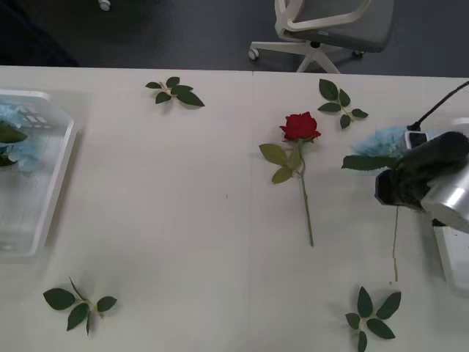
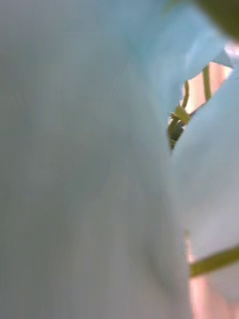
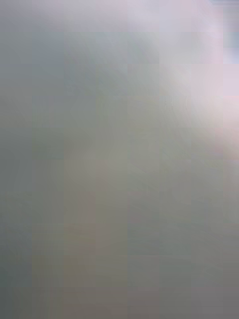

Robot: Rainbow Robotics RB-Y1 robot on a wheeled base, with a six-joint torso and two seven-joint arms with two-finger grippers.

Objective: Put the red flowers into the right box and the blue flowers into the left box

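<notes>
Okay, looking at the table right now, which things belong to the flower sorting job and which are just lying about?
Part of the job:
- red rose lying mid-table
- blue flower at the right arm's wrist
- blue flower in the left box
- left box
- right box, partly hidden under the arm

Just lying about:
- four loose leaf sprigs
- office chair behind the table
</notes>
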